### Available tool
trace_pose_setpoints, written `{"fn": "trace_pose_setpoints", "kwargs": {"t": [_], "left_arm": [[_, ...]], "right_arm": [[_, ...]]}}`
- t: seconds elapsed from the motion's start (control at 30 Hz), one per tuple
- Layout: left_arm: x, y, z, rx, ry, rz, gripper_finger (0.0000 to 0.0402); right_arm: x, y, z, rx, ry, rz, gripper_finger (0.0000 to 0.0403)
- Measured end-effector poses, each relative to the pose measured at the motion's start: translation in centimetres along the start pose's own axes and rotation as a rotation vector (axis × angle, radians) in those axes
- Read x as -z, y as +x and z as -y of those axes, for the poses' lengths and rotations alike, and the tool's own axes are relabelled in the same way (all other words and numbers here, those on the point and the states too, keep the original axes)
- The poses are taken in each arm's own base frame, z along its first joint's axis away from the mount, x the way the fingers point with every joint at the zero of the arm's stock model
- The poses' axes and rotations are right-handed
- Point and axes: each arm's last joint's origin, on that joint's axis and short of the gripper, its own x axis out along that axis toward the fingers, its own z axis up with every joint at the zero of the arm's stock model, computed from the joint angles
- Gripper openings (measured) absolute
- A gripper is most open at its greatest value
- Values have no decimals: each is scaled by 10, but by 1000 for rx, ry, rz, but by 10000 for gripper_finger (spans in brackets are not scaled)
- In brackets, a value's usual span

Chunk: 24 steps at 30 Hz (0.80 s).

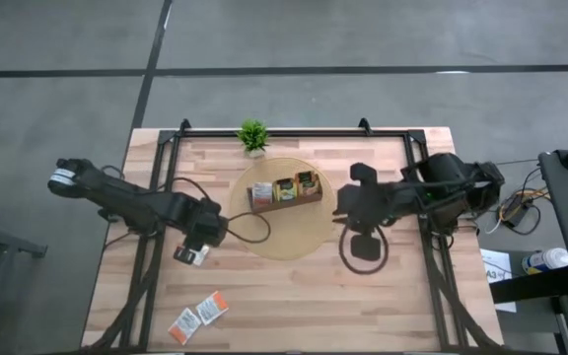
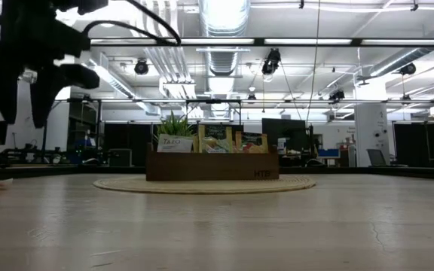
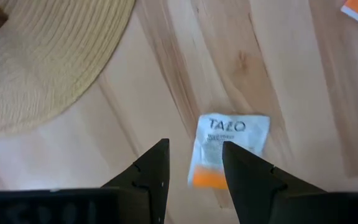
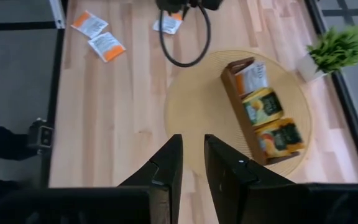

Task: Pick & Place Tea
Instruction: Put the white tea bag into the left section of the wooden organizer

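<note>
Left pincer (image 3: 194,171): nearest the left wrist camera; two dark fingers (image 3: 151,177) stand part open, nothing between them.
Left arm pose: reaches in from the counter's left edge, wrist bent down over bare wood just beside the left rim of the round mat (image 1: 294,242); pincer (image 1: 193,253) points downward.
Sachet under left pincer (image 3: 227,149): white-and-orange, flat on the counter (image 3: 291,81), printed side up; it lies below the gap and toward one finger, partly hidden by that fingertip; contact cannot be told.
Loose sachets (image 1: 198,316): two white-and-orange ones lying close together near the counter's front edge, left of centre, well apart from both pincers.
Compartment tray (image 1: 286,191): brown, on the round mat at counter centre; holds sachets upright, a white one in the left compartment (image 1: 261,191), dark green-and-yellow ones in the middle and right.
Potted plant (image 1: 252,136): at the far edge, behind the mat.
Right pincer (image 4: 192,165): fingers nearly together, a narrow gap, holding nothing.
Right arm pose: extends from the right side, pincer (image 1: 365,247) raised over the mat's right rim, beside the tray.
View notes: low view shows tray face and sachet tops (image 2: 215,139), with an arm dark at upper left; right wrist view and high view each show all counter sachets (image 4: 98,34) at once.
</note>
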Motion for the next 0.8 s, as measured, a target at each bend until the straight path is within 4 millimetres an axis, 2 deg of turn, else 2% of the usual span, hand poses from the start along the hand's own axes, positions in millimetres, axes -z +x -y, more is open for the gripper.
{"fn": "trace_pose_setpoints", "kwargs": {"t": [0.17,0.37,0.8], "left_arm": [[3,19,0,-4,46,33,142],[13,38,3,43,97,5,142],[6,44,4,100,91,44,142]], "right_arm": [[4,-3,-11,-25,22,-1,63],[5,-4,-15,-33,61,-1,63],[5,-4,-14,-7,66,17,63]]}}
